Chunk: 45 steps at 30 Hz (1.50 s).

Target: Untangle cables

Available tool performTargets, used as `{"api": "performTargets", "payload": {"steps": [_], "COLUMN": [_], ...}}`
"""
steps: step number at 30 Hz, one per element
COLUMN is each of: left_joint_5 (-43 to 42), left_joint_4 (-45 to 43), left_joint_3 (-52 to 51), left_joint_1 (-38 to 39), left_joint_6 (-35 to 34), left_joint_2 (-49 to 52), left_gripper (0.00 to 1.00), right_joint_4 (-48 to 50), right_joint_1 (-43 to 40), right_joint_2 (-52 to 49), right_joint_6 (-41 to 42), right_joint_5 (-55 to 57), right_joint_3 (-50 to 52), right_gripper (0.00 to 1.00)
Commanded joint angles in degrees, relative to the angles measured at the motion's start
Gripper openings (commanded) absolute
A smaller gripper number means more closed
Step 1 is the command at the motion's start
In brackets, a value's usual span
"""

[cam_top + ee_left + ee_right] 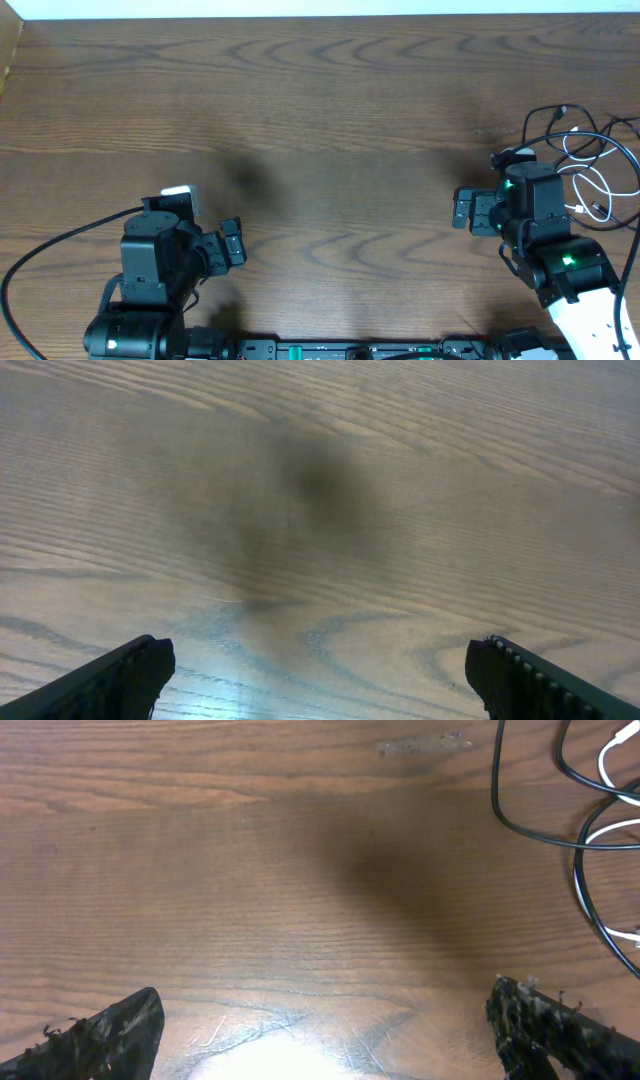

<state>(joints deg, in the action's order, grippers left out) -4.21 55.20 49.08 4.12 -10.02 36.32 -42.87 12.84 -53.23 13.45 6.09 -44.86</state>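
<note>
**Both grippers empty, cables not yet touched**

On the left, the left gripper hangs over the bare table, jaws spread wide with nothing between them. Its wrist view shows only wood grain. Further right, the right gripper is likewise spread wide and empty, pointing toward the middle of the table. The cables lie at the far right edge, just beside the right arm and partly hidden by it. Black loops and a white cord cross one another in a loose heap.

I judge this to be the approach step, with no cord lifted or parted. Next, the right gripper should turn toward the heap and close on a single outer loop or plug end. The left gripper is well apart and would have to cross the table to help.
</note>
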Motion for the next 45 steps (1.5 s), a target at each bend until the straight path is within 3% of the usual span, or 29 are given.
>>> {"api": "performTargets", "payload": {"steps": [1, 19, 45], "left_joint_5": [-0.09, -0.09, -0.09], "left_joint_4": [0.02, 0.02, 0.02], "left_joint_3": [-0.37, -0.37, -0.37], "left_joint_1": [-0.2, -0.2, -0.2], "left_joint_6": [1.01, 1.01, 1.01], "left_joint_2": [0.07, 0.07, 0.07], "left_gripper": [0.99, 0.99, 0.99], "right_joint_4": [-0.22, -2.08, 51.01], "right_joint_1": [0.22, -0.24, -9.11], "right_joint_2": [-0.09, 6.08, 38.05], "right_joint_6": [0.87, 0.55, -1.51], "right_joint_5": [0.85, 0.9, -5.18], "right_joint_3": [0.46, 2.38, 33.79], "right_gripper": [0.99, 0.99, 0.99]}}
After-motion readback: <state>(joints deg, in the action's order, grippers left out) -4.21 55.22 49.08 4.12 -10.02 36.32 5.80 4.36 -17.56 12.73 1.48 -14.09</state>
